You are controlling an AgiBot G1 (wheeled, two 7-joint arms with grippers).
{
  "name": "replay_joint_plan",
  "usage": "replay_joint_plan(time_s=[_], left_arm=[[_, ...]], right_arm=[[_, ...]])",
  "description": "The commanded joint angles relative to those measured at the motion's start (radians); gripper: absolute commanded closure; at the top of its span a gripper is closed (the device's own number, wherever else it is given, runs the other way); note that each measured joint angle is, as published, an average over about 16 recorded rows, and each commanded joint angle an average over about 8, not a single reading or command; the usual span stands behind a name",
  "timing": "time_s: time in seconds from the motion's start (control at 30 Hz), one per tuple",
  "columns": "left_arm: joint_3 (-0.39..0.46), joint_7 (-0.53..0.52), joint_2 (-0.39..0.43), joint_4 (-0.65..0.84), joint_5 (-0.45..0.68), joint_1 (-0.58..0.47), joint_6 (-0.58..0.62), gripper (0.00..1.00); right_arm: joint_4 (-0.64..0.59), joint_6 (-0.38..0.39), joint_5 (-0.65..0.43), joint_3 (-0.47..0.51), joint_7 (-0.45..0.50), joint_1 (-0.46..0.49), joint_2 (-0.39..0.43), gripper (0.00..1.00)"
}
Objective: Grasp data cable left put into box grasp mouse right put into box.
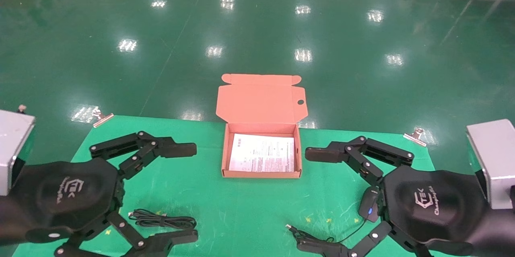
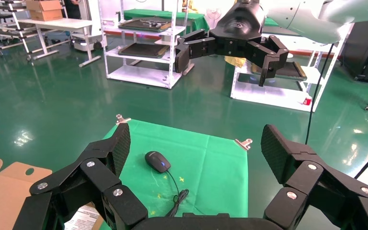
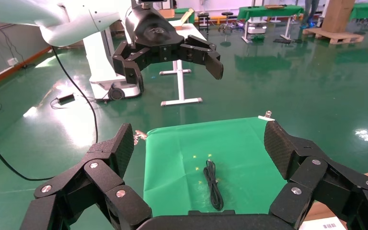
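On green mat point(image 1: 249, 204), head view, L to R:

Left gripper point(image 1: 193, 192) is held above the mat's L side, fingers spread wide, nothing gripped. One finger point(image 1: 177, 149) is seen at far side, the other point(image 1: 173, 239) at near edge; no contact w/ cable can be made out. Same wide spread is confirmed in left wrist view point(image 2: 191, 148), pads ribbed, empty.

Data cable point(image 1: 163, 219) is laid flat on the mat, between the L fingers as seen from above. Thin, black, wound into a long narrow bundle w/ a tie approx. at its middle; a small pale plug is visible at its L end. In right wrist view point(image 3: 212, 188) it is seen as a slim dark loop lying lengthwise on the mat.

Box point(image 1: 261, 173) is set at mat centre, towards far edge. Salmon-orange card, lid point(image 1: 261, 98) hinged back & upright, tabbed, one round hole near its R edge. A white printed sheet point(image 1: 261, 153) is laid flat inside.

Right gripper point(image 1: 303, 198) is held above the mat's R side, fingers also spread wide, empty. Far finger point(image 1: 322, 154) is pointed at the box, not touching it.

Mouse point(image 1: 369, 204) is on the mat just beside the R gripper body, partly hidden by it. Small, black, oval, blue spot at wheel. Its thin cord point(image 1: 350, 231) is run towards the near edge, USB plug point(image 1: 289, 227) near the lower R finger; contact cannot be told. Left wrist view point(image 2: 157, 161) shows the mouse well apart from any finger.
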Motion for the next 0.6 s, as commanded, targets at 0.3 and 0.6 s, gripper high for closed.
replay_joint_plan(time_s=[0.3, 0.6], left_arm=[[0.000, 0.000, 0.000, 0.000, 0.000, 0.000, 0.000, 0.00], [0.004, 0.010, -0.005, -0.012, 0.021, -0.013, 0.004, 0.00]], right_arm=[[0.000, 0.000, 0.000, 0.000, 0.000, 0.000, 0.000, 0.00], [0.001, -0.001, -0.003, 0.002, -0.003, 0.006, 0.005, 0.00]])
